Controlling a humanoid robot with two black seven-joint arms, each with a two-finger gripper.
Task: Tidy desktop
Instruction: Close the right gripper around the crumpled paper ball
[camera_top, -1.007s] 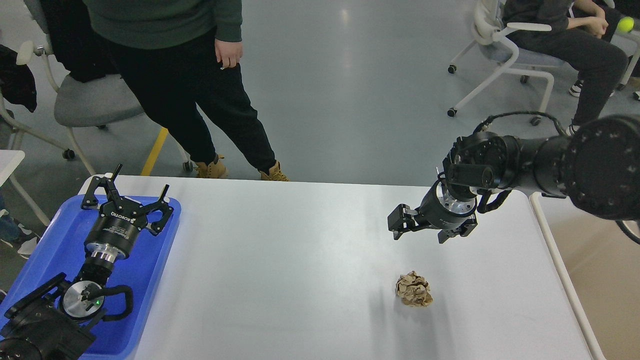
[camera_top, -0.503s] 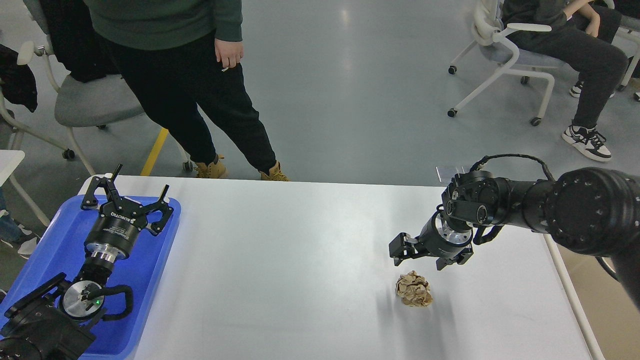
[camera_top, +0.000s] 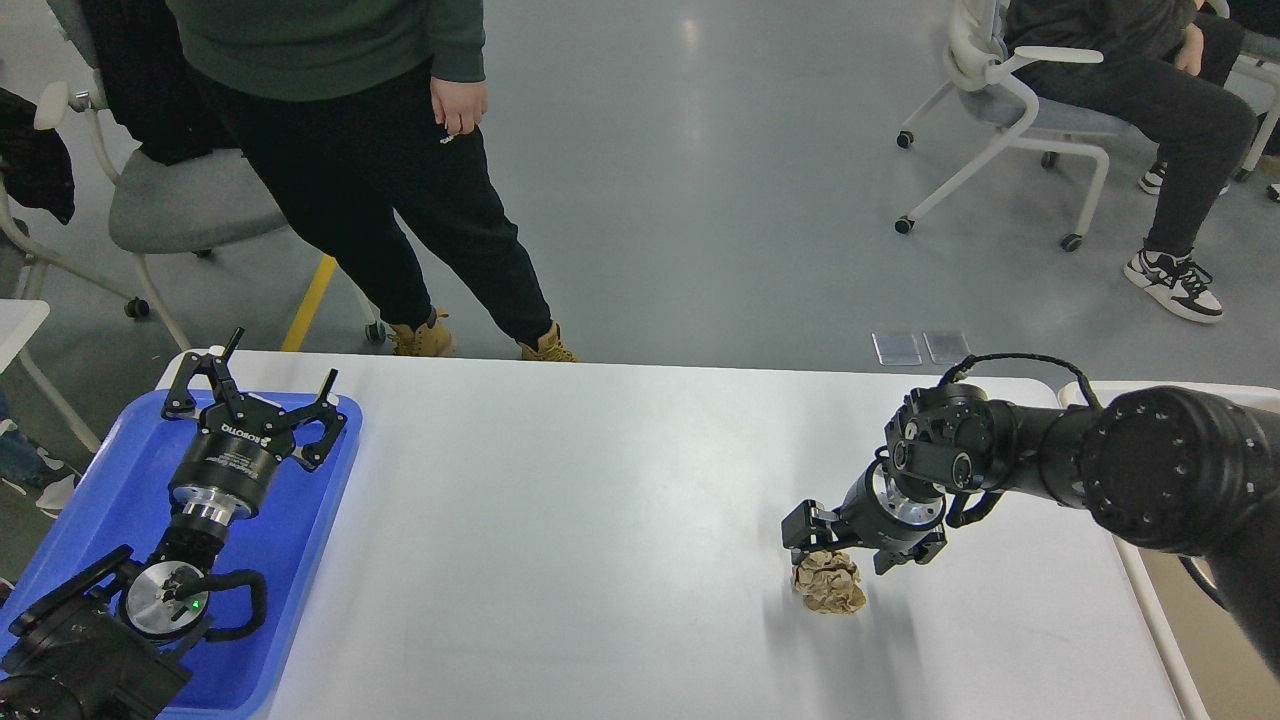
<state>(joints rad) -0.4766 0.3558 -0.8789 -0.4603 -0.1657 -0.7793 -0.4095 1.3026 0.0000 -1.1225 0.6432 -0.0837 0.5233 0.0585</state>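
Note:
The white desktop fills the lower view. A crumpled brown paper ball lies on it at the right. My right gripper is open and sits low, right over the ball. Its fingers straddle the ball's top, one finger at the ball's upper left. I cannot tell whether the fingers touch the paper. My left gripper is open and empty, held above the blue tray at the left.
A person in dark trousers stands at the far edge of the desktop. A beige white-rimmed bin stands by the right edge, partly behind my right arm. Office chairs and a seated person are farther back.
My right gripper has come down and toward me, from well above the desktop to just over the paper ball. The left arm and the ball have not moved.

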